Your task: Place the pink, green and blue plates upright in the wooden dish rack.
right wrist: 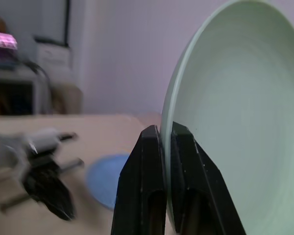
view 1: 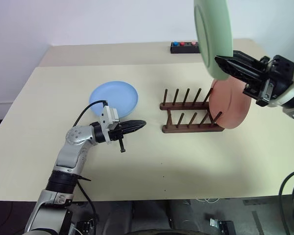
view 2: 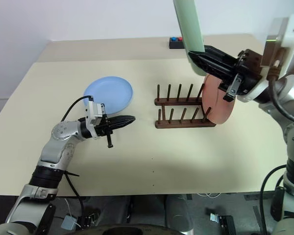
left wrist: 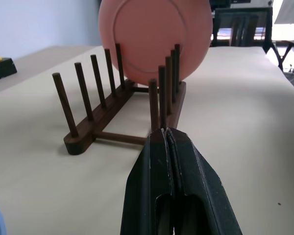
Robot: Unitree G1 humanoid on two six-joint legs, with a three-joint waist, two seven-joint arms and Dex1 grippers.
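While I watch from the head cameras, this is how things stand:
Right gripper (view 1: 220, 65): I have it clamped on the green plate's lower rim, raised above the rack.
Green plate (view 1: 213, 34): on edge in the air, clear of the pegs.
Pink plate (view 1: 230, 105): upright in the rack's right end slot.
Rack (view 1: 191, 115): on the table (view 1: 39, 147), other slots free.
Blue plate (view 1: 115, 98): flat on the table, left of the rack.
Left gripper (view 1: 139, 125): fingers pressed together, holding nothing, pointing at the rack, just beside the blue plate.
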